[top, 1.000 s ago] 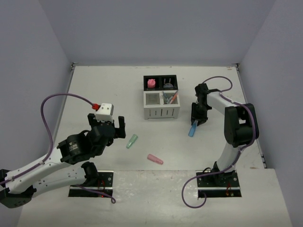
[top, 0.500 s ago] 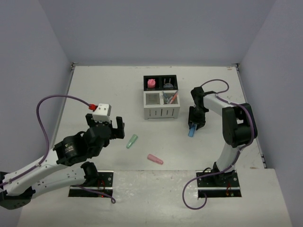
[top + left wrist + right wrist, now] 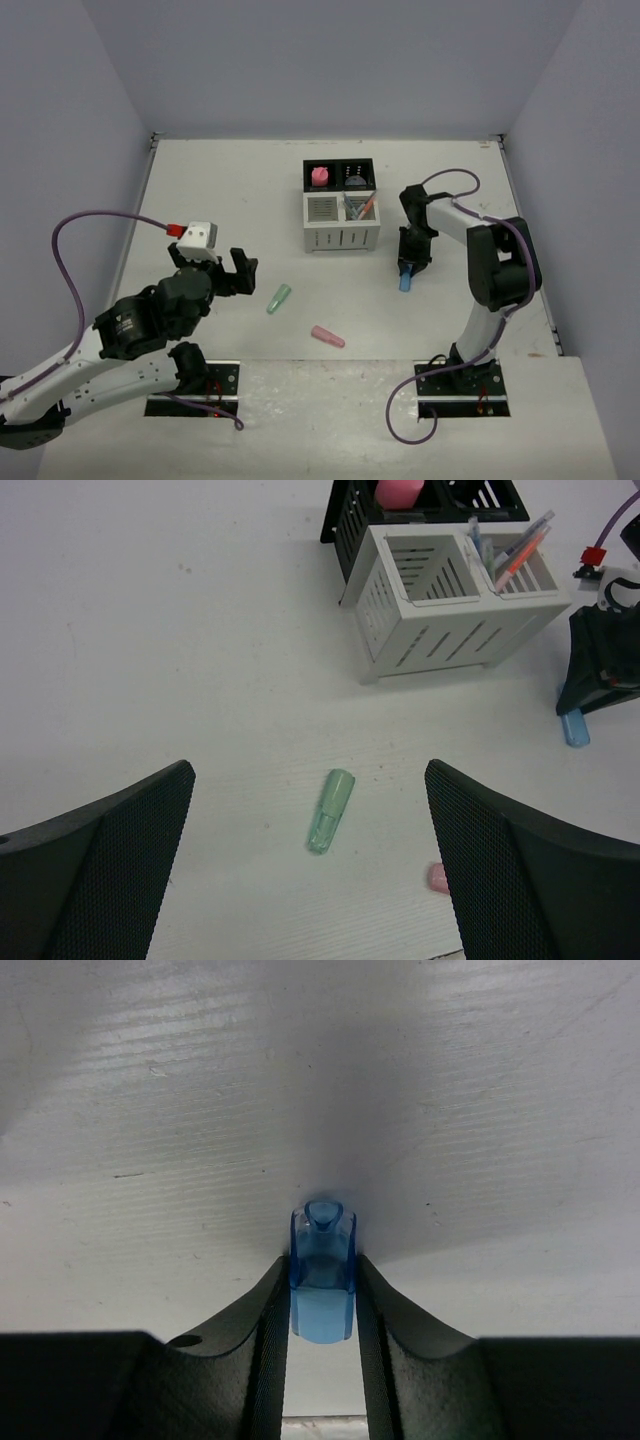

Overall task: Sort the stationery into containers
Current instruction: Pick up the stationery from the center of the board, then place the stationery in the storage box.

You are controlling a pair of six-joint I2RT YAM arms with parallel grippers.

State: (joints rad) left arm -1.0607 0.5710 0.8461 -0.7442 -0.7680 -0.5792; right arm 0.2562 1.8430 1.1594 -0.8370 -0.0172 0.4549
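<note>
right jaws: closed on blue marker (both sides touching) | left jaws: wide open, empty, green marker below

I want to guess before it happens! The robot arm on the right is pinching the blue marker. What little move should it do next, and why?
Probably lift straight up a little. The right jaws are closed on both sides of the blue marker, and the organizer beside it has walls the marker must clear before dropping in.
</note>
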